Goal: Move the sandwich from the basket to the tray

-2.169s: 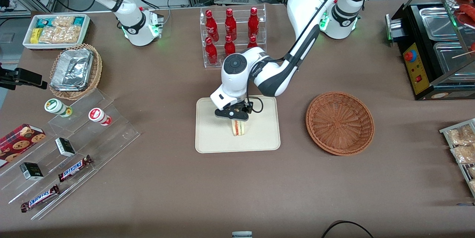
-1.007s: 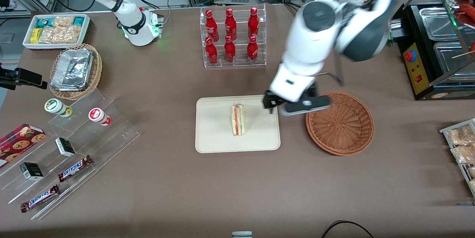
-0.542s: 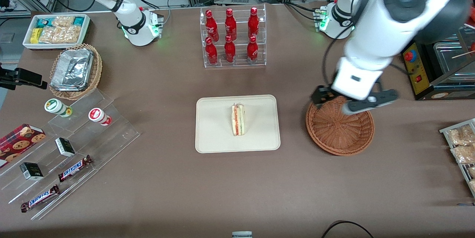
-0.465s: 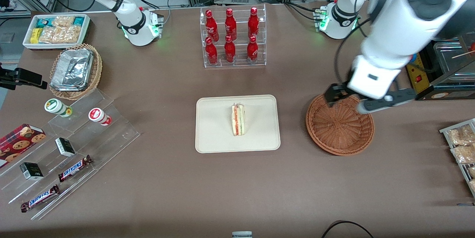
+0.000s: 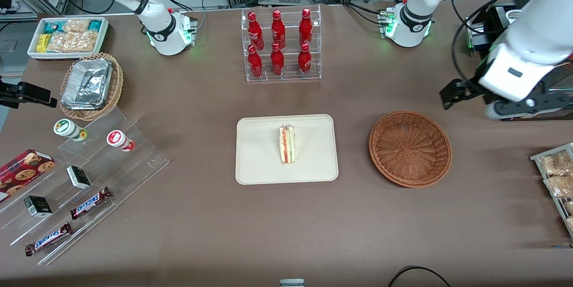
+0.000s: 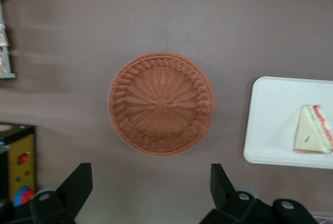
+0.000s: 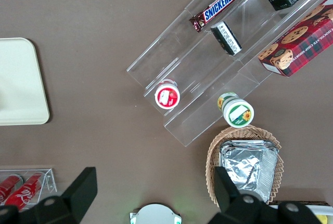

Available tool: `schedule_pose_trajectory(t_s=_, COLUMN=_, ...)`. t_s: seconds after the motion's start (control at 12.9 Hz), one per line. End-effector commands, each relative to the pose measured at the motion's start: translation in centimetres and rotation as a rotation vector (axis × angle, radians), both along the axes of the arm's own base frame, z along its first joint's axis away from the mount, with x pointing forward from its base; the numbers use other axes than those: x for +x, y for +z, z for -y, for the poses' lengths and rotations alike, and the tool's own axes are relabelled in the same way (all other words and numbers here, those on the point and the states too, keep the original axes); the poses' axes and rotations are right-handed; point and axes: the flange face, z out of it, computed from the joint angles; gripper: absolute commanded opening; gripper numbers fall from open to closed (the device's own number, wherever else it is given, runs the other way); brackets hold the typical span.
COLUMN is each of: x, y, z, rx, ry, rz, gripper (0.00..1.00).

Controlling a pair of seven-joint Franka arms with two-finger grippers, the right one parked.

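The sandwich (image 5: 287, 144) is lying on the tray (image 5: 255, 161), near its middle, well apart from the basket (image 5: 409, 148), which is sitting bare on the counter (image 5: 286, 224); judged from that, the placing looks done and the step in hand is the retreat. The gripper (image 5: 470, 99) is hanging high above the counter toward the working arm's end, past the basket's rim, with its fingers (image 6: 77, 185) spread wide apart and holding nothing. To do the retreat well, the arm should be staying high, since a black appliance with a red button (image 5: 494, 68) is standing just beside the gripper; a low sweep could be clipping it or the basket.

Readable writing is sparse: 2 chocolate bars (image 7: 215, 6) on the clear stepped display are reading "SNICKERS"; a red plaid box (image 7: 296, 47) is carrying a line that seems to say "chocolate chip cookies"; the 6 red bottles (image 5: 277, 40) in the acrylic rack are showing white script too small to make out.
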Motion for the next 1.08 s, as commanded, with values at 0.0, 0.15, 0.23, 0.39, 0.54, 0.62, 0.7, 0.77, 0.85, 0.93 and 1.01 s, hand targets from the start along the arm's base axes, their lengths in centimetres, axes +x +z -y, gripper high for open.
schedule_pose_trajectory(t_s=0.0, x=-1.1, y=1.2, z=-3.6, rx=-0.013, ry=-0.023, rz=0.003, gripper=1.00)
schedule_pose_trajectory(t_s=0.15, x=-1.0, y=1.4, z=-4.5, rx=-0.010, ry=-0.053, rz=0.006, gripper=1.00)
schedule_pose_trajectory(t_s=0.23, x=-1.0, y=1.2, z=-4.9, rx=-0.006, ry=-0.086, rz=-0.005, gripper=1.00)
schedule_pose_trajectory(t_s=0.39, x=-0.8, y=1.2, z=-5.3, rx=-0.004, ry=-0.089, rz=-0.003, gripper=1.00)
schedule_pose_trajectory(t_s=0.54, x=-0.7, y=1.2, z=-6.9, rx=-0.009, ry=-0.071, rz=-0.004, gripper=1.00)
schedule_pose_trajectory(t_s=0.62, x=-0.8, y=1.2, z=-6.8, rx=-0.010, ry=-0.071, rz=-0.005, gripper=1.00)
schedule_pose_trajectory(t_s=0.7, x=-0.9, y=1.2, z=-6.8, rx=-0.010, ry=-0.073, rz=-0.007, gripper=1.00)
schedule_pose_trajectory(t_s=0.77, x=-1.0, y=1.2, z=-6.9, rx=-0.012, ry=-0.071, rz=-0.010, gripper=1.00)
schedule_pose_trajectory(t_s=0.85, x=-0.9, y=1.2, z=-7.3, rx=-0.011, ry=-0.068, rz=-0.010, gripper=1.00)
schedule_pose_trajectory(t_s=0.93, x=-0.9, y=1.1, z=-7.7, rx=-0.013, ry=-0.095, rz=-0.014, gripper=1.00)
schedule_pose_trajectory(t_s=1.01, x=-1.1, y=1.2, z=-8.3, rx=-0.020, ry=-0.122, rz=-0.021, gripper=1.00)
